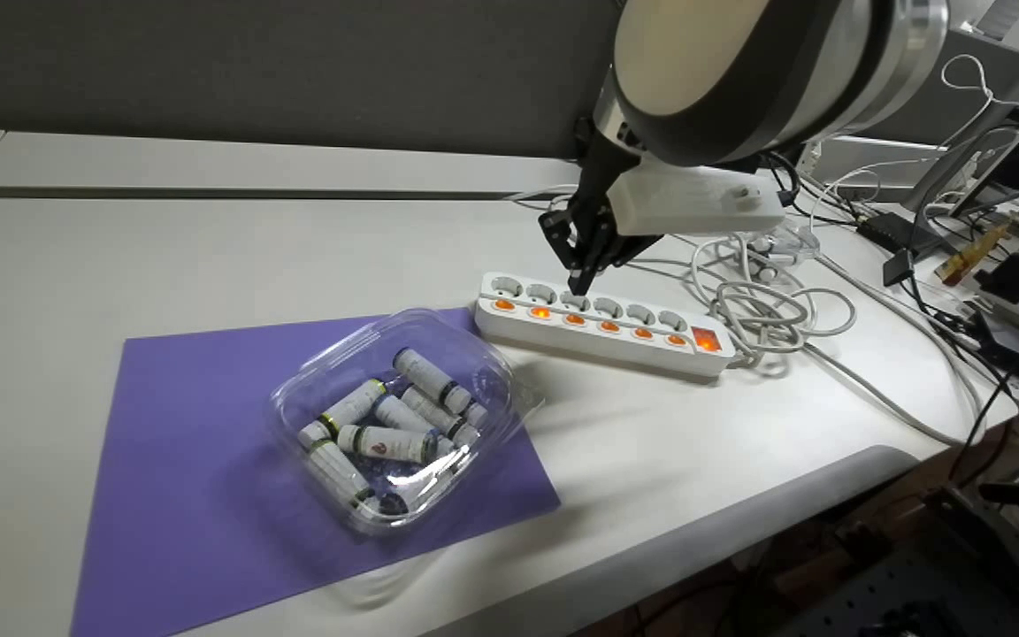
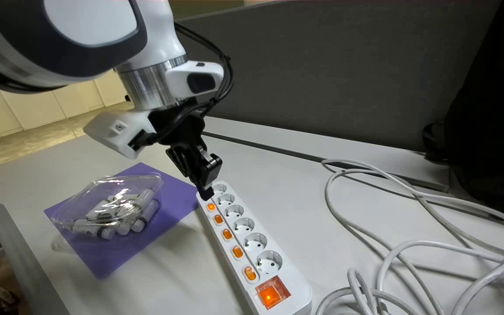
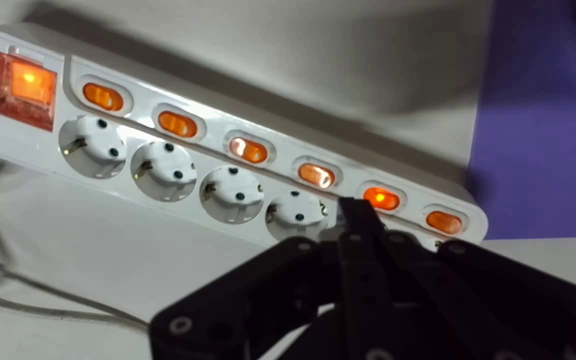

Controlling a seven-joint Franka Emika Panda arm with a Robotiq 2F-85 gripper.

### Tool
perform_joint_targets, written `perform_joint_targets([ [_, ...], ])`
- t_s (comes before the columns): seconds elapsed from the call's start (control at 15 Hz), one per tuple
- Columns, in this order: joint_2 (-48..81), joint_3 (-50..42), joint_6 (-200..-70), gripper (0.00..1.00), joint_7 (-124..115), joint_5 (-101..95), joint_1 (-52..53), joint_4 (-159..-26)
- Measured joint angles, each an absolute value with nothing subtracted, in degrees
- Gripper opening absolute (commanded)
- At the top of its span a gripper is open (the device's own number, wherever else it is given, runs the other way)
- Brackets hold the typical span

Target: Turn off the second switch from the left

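The long white power strip [image 1: 598, 341] lies on the table, with a row of orange-red rocker switches; it also shows in an exterior view [image 2: 234, 273] and the wrist view [image 3: 208, 107]. The second switch from the left [image 1: 540, 312] is lit. It is also lit in an exterior view [image 2: 211, 206] and in the wrist view [image 3: 381, 198], where it is second from the right. My gripper [image 1: 578, 281] is shut and empty, pointing down above the strip. Its tips [image 3: 360, 206] appear just beside the lit switch in the wrist view. In an exterior view the gripper [image 2: 207, 192] hides the end switch.
The large main switch [image 1: 706, 340] is lit at the strip's cable end. Loose white cables [image 1: 766, 310] lie beyond it. A clear plastic box [image 1: 403, 416] of small bottles stands on a purple sheet [image 1: 182, 442] beside the strip. A grey partition [image 1: 297, 80] stands behind the table.
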State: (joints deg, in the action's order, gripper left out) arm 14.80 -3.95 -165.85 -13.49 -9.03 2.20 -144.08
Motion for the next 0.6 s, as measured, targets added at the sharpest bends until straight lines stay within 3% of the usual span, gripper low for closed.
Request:
perform_joint_targets([
  [0.6, 17.8, -3.5, -166.2, 0.00, -13.2, -2.4, 3.5, -143.2],
])
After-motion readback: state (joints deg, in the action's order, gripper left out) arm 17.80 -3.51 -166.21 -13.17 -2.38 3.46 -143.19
